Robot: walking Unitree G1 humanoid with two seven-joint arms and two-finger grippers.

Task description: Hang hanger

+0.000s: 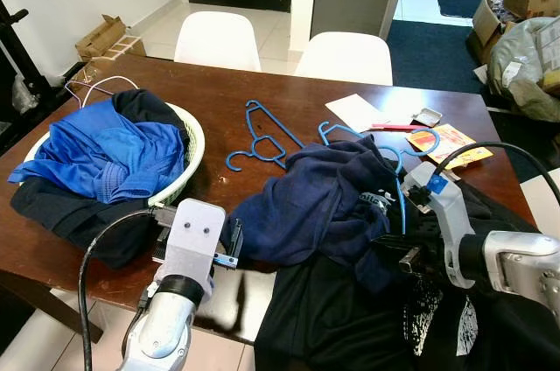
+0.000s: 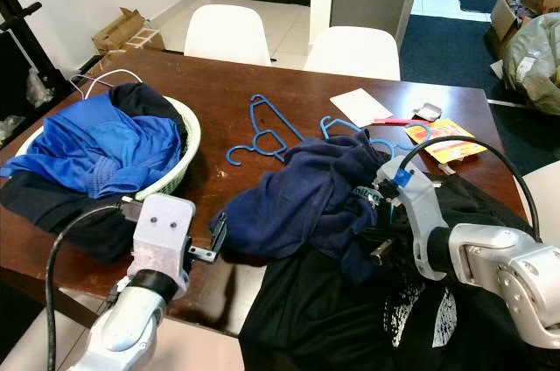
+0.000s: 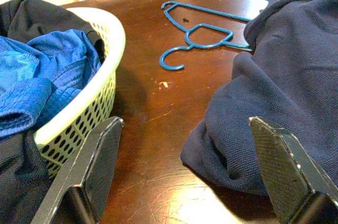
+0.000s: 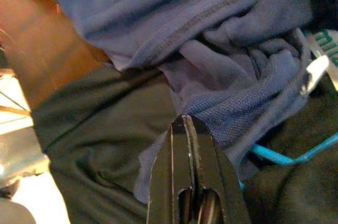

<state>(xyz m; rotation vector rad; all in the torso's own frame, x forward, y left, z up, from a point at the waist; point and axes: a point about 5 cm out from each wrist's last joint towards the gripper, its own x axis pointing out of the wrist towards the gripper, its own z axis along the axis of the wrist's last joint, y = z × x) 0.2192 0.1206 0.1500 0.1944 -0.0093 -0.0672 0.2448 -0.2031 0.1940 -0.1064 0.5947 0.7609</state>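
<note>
In the left eye view, the left claw [image 1: 229,247] hovers at the near edge of the brown tabletop [image 1: 219,91], and its fingers are spread. To its left is the pale laundry basket [image 1: 185,165] full of blue clothes [image 1: 105,152]. Just to its right lies the navy garment [image 1: 315,200], and beyond this claw, further on the tabletop, lie 2 loose blue hangers [image 1: 262,139]. The right claw [image 1: 404,259] is low over the clothes pile, at the place where the navy garment meets a black garment [image 1: 350,318]. Another blue hanger [image 1: 398,161] comes out from the navy garment just behind this claw. 2 white chairs [image 1: 346,56] stand at the far side.

In the left wrist view, the 2 black fingers [image 3: 92,166] are wide apart. Between them are bare tabletop and a fold of the navy garment, which is near the right finger; I cannot tell if it touches. The basket is beside the left finger.

In the right wrist view, the right claw [image 4: 186,129] has its fingers pressed together, with the tips against the navy cloth. I cannot tell if any cloth is pinched. A piece of blue hanger wire [image 4: 285,156] lies just beside the fingers.
</note>
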